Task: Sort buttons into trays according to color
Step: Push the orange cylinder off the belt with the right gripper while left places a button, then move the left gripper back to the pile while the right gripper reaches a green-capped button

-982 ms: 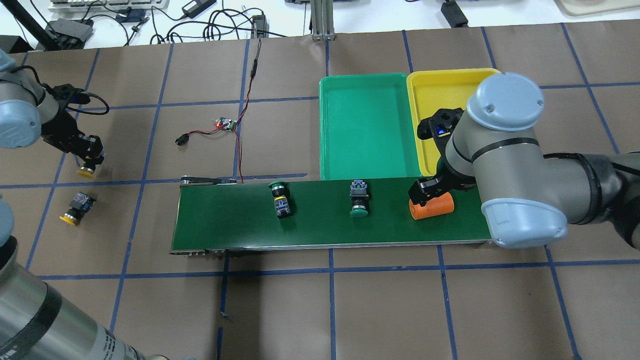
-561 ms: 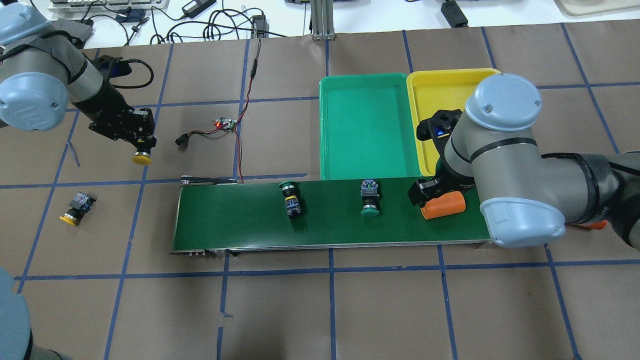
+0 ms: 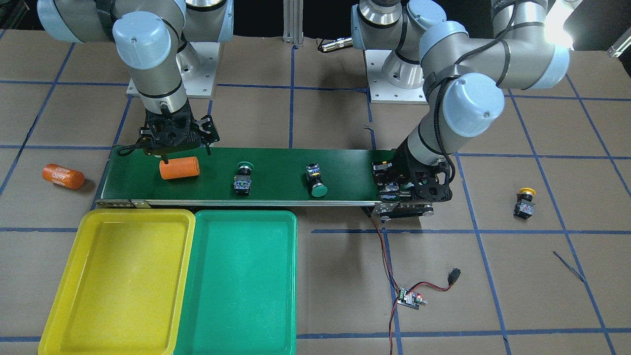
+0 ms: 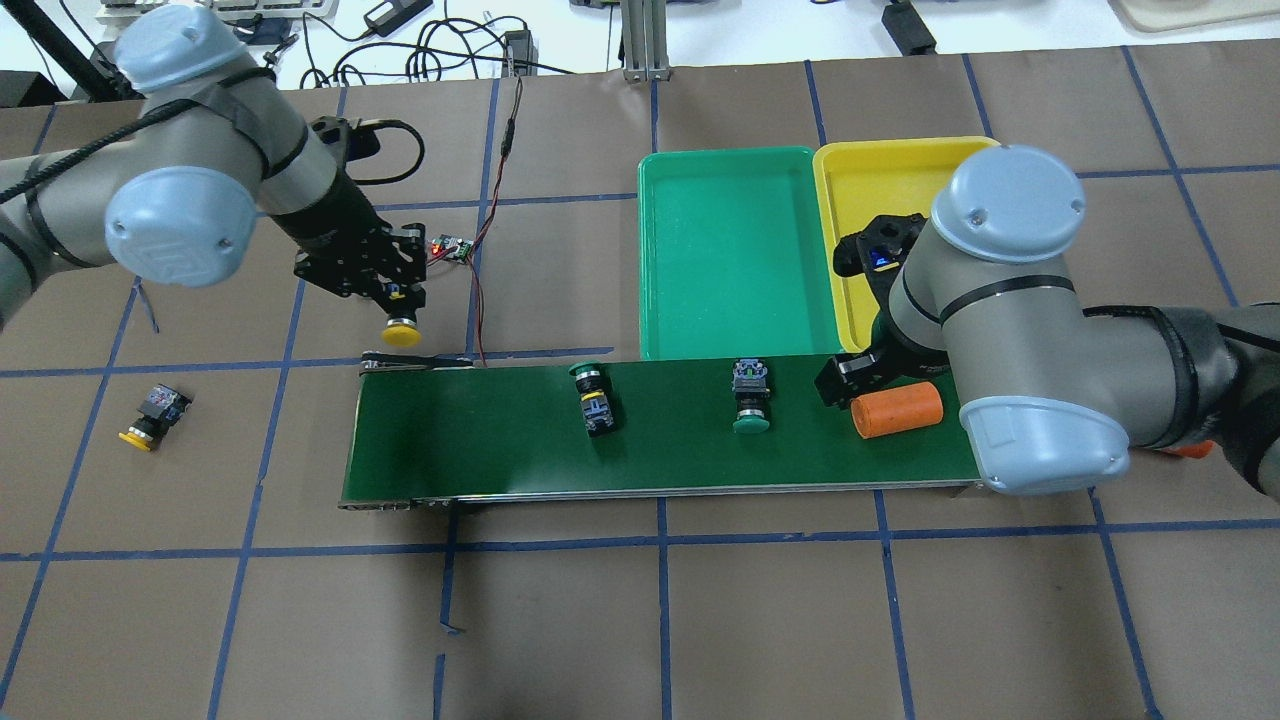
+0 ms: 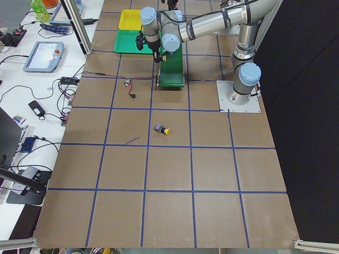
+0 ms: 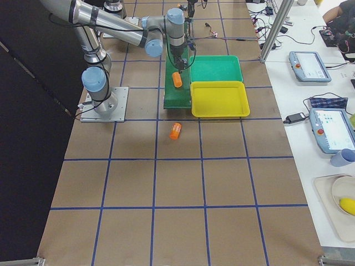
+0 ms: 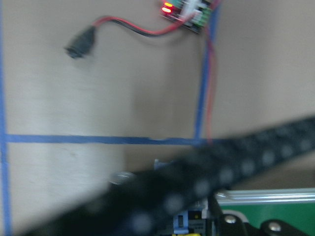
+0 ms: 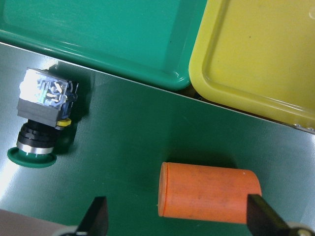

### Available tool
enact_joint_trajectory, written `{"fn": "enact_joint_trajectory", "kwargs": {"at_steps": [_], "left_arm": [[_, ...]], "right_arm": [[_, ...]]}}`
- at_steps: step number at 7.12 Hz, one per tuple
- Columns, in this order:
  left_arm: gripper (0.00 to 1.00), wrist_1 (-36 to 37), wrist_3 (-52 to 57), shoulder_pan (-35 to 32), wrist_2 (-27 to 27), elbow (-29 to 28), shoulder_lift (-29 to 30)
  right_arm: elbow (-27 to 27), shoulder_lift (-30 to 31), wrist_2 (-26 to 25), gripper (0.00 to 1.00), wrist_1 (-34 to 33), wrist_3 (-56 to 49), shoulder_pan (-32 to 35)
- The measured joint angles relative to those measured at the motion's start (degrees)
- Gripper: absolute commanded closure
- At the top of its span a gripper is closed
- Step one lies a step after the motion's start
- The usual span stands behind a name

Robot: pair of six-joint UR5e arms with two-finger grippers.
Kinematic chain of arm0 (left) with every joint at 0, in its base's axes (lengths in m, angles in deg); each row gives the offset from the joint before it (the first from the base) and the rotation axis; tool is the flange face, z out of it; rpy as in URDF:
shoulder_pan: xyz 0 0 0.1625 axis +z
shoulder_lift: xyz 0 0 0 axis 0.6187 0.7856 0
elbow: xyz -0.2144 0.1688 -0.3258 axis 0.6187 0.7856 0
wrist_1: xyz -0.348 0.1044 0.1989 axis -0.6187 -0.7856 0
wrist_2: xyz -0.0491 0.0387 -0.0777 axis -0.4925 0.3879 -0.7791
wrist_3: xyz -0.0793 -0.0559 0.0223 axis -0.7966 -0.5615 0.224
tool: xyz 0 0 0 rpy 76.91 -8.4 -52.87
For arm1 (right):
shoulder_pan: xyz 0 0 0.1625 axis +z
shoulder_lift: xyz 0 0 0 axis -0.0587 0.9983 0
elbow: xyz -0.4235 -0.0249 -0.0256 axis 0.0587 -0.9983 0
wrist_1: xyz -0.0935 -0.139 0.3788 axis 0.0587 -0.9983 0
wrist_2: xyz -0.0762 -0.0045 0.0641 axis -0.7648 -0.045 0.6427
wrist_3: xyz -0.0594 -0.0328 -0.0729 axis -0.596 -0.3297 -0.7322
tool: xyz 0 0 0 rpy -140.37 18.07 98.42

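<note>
My left gripper [image 4: 398, 305] is shut on a yellow button [image 4: 401, 335], held just off the left end of the conveyor belt [image 4: 470, 450]. The second yellow button [image 4: 152, 415] lies on the table far left. Two green buttons [image 4: 592, 398] [image 4: 750, 402] lie on the belt. My right gripper [image 8: 179, 216] is open, jaws wide on either side of an orange cylinder [image 8: 209, 196] at the belt's right end. The green tray [image 4: 735, 250] and yellow tray [image 4: 880, 180] sit side by side behind the belt, with nothing in them.
A second orange cylinder [image 3: 62, 176] lies on the table beyond the belt's right end. A small circuit board [image 4: 452, 248] with red and black wires lies behind the belt's left end.
My left arm has carried the yellow button rightward from the far left to the belt's left end. The green buttons and orange cylinder have drifted right along the belt. My right gripper stayed in place.
</note>
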Motion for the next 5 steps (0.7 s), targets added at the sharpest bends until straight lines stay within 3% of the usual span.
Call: {"fn": "enact_joint_trajectory", "kwargs": {"at_steps": [2, 3, 5], "left_arm": [[0.85, 3.2, -4.3, -1.8, 0.6, 4.1, -0.4], [0.74, 3.9, -5.1, -2.2, 0.9, 4.6, -0.1], [0.16, 4.4, -5.5, -3.7, 3.1, 5.2, 0.5]], "right_arm": [[0.1, -0.1, 0.0, 0.00, -0.1, 0.0, 0.0], [0.1, -0.3, 0.1, 0.00, -0.2, 0.0, 0.0], [0.2, -1.1, 0.1, 0.00, -0.4, 0.0, 0.0]]}}
